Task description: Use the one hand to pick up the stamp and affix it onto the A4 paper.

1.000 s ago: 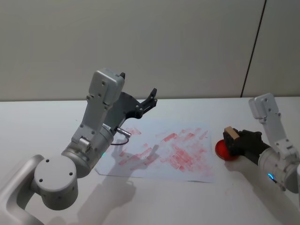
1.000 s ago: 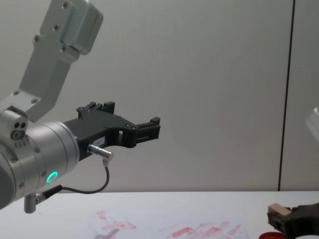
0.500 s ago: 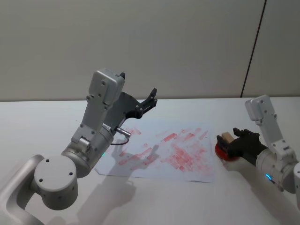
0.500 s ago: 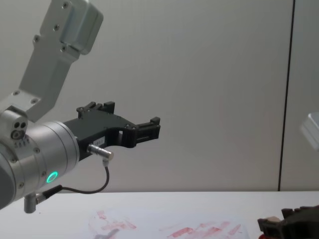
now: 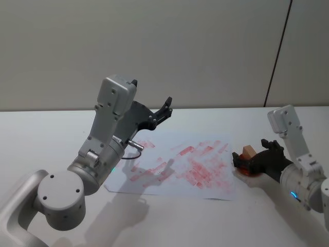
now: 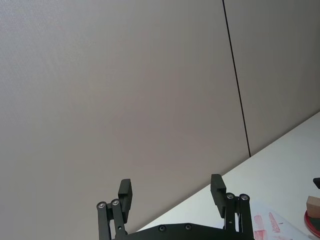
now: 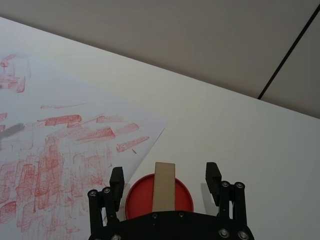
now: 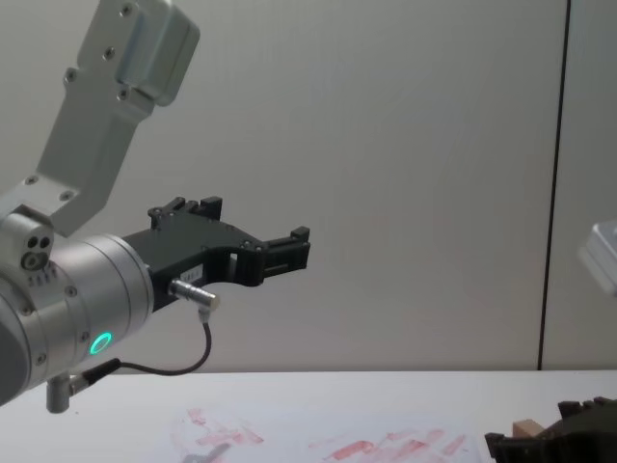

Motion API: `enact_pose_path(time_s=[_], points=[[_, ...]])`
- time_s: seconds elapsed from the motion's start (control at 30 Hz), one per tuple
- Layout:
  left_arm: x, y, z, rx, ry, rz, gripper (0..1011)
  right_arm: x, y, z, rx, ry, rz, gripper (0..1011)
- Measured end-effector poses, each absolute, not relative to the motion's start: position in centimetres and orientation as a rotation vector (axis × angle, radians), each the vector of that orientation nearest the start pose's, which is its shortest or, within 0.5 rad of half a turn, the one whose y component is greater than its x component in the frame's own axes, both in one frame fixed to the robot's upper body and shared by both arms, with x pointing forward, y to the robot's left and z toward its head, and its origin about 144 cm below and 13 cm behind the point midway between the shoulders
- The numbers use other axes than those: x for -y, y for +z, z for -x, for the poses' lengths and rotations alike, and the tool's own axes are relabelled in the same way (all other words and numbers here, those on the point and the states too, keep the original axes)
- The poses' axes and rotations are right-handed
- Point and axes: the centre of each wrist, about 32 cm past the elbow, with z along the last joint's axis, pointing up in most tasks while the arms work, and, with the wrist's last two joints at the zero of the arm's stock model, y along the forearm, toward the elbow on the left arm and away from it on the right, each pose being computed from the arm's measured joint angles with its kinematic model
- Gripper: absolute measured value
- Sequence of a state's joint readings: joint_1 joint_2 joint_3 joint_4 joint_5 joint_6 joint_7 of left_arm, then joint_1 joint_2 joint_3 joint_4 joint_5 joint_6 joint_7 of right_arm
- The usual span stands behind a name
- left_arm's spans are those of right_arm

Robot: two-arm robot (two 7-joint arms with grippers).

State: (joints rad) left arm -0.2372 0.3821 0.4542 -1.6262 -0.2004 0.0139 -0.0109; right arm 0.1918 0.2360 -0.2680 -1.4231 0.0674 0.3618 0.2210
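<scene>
The stamp (image 7: 164,192), a pale wooden block, rests on the red round pad (image 7: 137,202) just off the right edge of the A4 paper (image 7: 60,150). My right gripper (image 7: 165,176) is open and straddles the stamp, with a gap on each side between its fingers (image 7: 116,178) and the block. In the head view the stamp (image 5: 248,152) shows between the right gripper (image 5: 250,158) fingers, beside the paper (image 5: 180,164). The chest view shows the stamp (image 8: 525,427) low at the right. My left gripper (image 5: 152,93) is open and raised above the paper's far left part.
The red-smeared paper lies on a white table (image 5: 46,139) in front of a plain wall. The left arm's silver body (image 5: 59,198) with its green ring (image 8: 99,343) stands at the near left.
The right gripper has opened, releasing the stamp on the red pad. Its fingers now stand apart from the block. The left arm has not moved.
</scene>
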Motion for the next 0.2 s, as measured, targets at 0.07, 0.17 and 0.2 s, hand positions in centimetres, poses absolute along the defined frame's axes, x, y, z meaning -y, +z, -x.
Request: enact_pose_path(time_s=[0.07,0.17,0.2], points=[[-19.84,120.44,-49.20,0.268,1.124,-0.061,1001,22.54,114.73,-50.47,-0.129,-1.145,0.438,1001],[-19.84,120.44,-49.20,0.268,1.124,-0.061,1001,22.53,114.72,-50.48,-0.129,-1.144,0.439,1001],[-19.84,120.44,-49.20,0.268,1.124,-0.061,1001,22.53,114.72,-50.48,-0.129,-1.144,0.439,1001]])
